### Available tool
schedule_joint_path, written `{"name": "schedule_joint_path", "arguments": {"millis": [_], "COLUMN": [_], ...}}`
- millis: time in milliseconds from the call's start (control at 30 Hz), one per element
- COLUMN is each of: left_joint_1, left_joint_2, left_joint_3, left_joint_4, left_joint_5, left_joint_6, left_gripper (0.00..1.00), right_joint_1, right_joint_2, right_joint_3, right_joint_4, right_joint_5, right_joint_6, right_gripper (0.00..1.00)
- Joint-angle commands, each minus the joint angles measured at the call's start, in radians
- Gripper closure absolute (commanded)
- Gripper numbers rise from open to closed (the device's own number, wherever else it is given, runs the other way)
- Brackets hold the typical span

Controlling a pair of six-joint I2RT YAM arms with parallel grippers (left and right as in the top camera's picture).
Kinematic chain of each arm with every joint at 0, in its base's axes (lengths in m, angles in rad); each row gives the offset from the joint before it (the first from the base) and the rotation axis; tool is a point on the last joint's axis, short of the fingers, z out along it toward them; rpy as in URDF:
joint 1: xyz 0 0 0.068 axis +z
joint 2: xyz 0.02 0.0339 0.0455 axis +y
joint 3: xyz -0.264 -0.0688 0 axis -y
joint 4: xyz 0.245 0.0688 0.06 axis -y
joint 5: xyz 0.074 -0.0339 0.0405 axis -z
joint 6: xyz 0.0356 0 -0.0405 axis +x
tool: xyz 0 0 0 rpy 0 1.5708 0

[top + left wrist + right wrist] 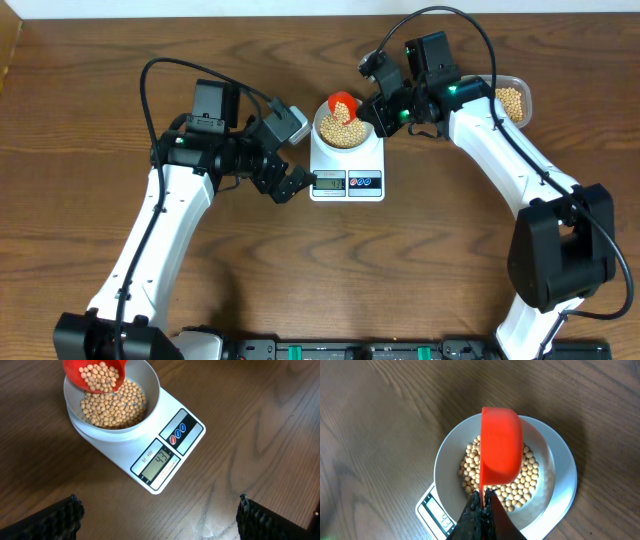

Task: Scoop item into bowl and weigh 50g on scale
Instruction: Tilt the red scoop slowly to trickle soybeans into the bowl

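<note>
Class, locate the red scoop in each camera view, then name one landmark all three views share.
Overhead: red scoop top centre, over the bowl.
Left wrist: scoop top left, holding beans.
Right wrist: scoop centre, underside showing.
Shared landmark: the bowl on the scale.

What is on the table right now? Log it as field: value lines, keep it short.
scale: flat on the table
display: looks like 43, digits small
bowl: sitting on the scale
beans: a layer in the bowl, more in the scoop
red scoop: tilted over the bowl
right gripper: shut on the scoop's handle
left gripper: open, empty, near the scale's front
clear container: far right, holds beans
</note>
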Motion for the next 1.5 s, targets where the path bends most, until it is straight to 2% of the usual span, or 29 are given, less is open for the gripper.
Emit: {"name": "schedule_joint_path", "arguments": {"millis": [0,533,1467], "left_joint_1": [-0.002,-0.002,-0.002], "left_joint_2": [0.000,0.000,0.000], "left_joint_3": [-0.009,-0.009,-0.009], "left_joint_4": [-0.002,-0.002,-0.002], "left_joint_5": [-0.005,-0.005,-0.005], "left_joint_6": [0.014,0.014,0.014], "left_gripper": [0.00,0.00,0.00], "right_joint_1": [0.007,0.010,0.033], "right_joint_2": [-0.027,-0.027,-0.053], "right_joint_3": [0.002,0.002,0.002], "right_joint_4": [-0.001,-0.014,-0.016], "right_joint_5": [-0.021,-0.020,0.063], "right_joint_6": [-0.001,-0.020,-0.135], "right_gripper": [0.99,0.99,0.99]}}
